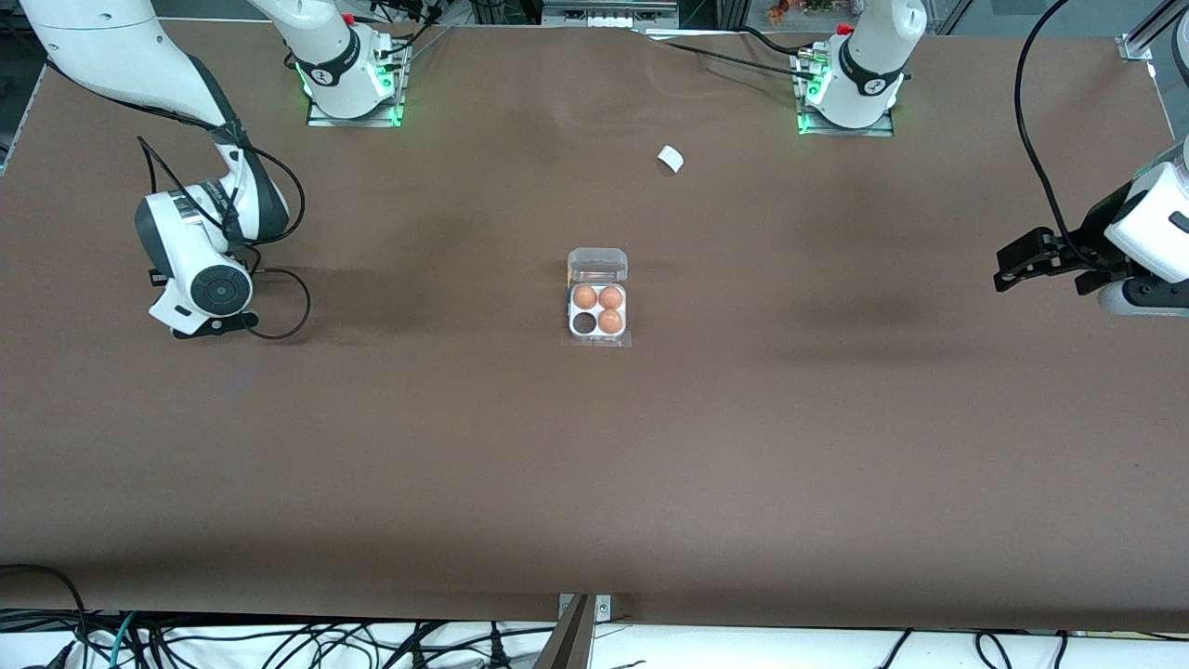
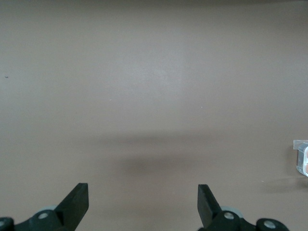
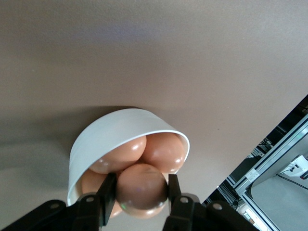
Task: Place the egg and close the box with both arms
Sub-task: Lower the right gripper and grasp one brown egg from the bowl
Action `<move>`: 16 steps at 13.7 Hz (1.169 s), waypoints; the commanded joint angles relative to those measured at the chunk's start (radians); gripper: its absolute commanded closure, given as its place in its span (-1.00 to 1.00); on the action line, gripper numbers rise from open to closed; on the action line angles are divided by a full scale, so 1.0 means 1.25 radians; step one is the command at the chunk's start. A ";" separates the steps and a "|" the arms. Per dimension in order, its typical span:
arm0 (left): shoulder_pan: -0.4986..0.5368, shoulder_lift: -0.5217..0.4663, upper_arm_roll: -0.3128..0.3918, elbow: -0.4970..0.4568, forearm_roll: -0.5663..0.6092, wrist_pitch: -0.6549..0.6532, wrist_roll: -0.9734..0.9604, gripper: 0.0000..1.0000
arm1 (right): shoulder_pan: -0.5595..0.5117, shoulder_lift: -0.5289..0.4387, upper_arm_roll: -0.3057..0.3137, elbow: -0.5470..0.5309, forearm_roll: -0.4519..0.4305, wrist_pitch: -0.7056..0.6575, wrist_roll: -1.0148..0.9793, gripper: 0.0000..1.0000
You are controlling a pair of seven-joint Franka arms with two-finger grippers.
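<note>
Where the brown table (image 1: 594, 465) runs the width of the room, two white arms stand at its top edge.

Right arm (image 1: 200, 269): bent down at its own end of the table. Right gripper (image 3: 139, 202): over a white bowl (image 3: 110, 132), fingers (image 3: 107, 192) clamped on one egg (image 3: 142, 190) just above the other eggs (image 3: 163, 151) heaped in the bowl. The bowl itself is hidden under the arm in the front view.

Left arm (image 1: 1147, 237): waiting at its own end, well apart from everything. Left gripper (image 2: 143, 204): over bare table, fingers (image 2: 77, 199) spread wide, nothing between them.

Box (image 1: 597, 308): mid-table, white tray, clear lid (image 1: 597, 265) standing open on the side toward the arm bases. Three cells filled with eggs (image 1: 610, 297); the fourth cell (image 1: 584, 322), nearer the camera and toward the right arm's end, is dark.

Small white scrap (image 1: 670, 158): on the table between box and left arm's base.
</note>
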 commanded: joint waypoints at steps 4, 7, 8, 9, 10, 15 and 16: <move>0.000 0.005 0.000 0.015 -0.003 -0.003 -0.005 -1.00 | -0.008 -0.016 0.007 0.012 0.004 0.003 -0.002 0.54; 0.000 0.005 0.000 0.015 -0.003 -0.003 -0.006 -1.00 | -0.008 -0.021 0.007 0.012 0.021 -0.001 -0.004 0.57; 0.000 0.005 0.000 0.015 -0.003 -0.003 -0.005 -1.00 | -0.008 -0.026 0.007 0.012 0.020 -0.003 -0.004 0.58; 0.000 0.005 0.000 0.015 -0.003 -0.003 -0.005 -1.00 | -0.008 -0.033 0.009 0.013 0.021 -0.004 -0.006 0.59; 0.000 0.005 0.000 0.015 -0.003 -0.003 -0.005 -1.00 | -0.008 -0.042 0.009 0.013 0.024 -0.004 -0.006 0.59; 0.000 0.005 0.001 0.015 -0.003 -0.003 -0.005 -1.00 | -0.007 -0.054 0.068 0.100 0.083 -0.134 -0.018 0.66; 0.000 0.005 0.000 0.016 -0.003 -0.003 -0.005 -1.00 | -0.007 -0.054 0.082 0.119 0.099 -0.155 -0.019 0.66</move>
